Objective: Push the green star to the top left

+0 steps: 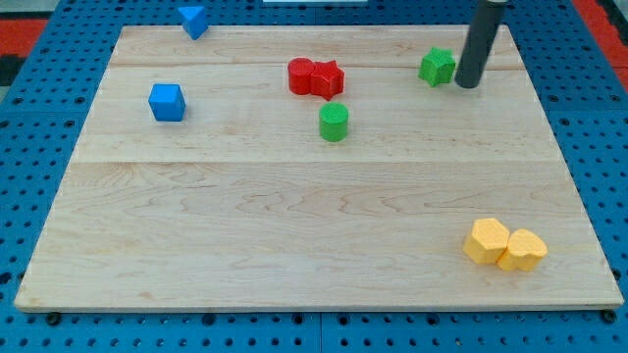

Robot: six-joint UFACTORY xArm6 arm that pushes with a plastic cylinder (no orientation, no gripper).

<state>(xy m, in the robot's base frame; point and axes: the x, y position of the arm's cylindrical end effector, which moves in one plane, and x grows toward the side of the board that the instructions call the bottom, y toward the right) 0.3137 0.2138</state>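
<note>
The green star [437,67] lies on the wooden board [294,216] near the view's top right. My tip [467,83] rests on the board just to the right of the star, close to it or touching its right side. The dark rod rises from there out of the view's top edge.
A green cylinder [334,122] sits near the board's upper middle. Two red blocks [315,77] lie together above it. A blue cube [167,102] is at the left, a blue block [193,20] at the top left edge. Two yellow blocks [503,244] lie at the bottom right.
</note>
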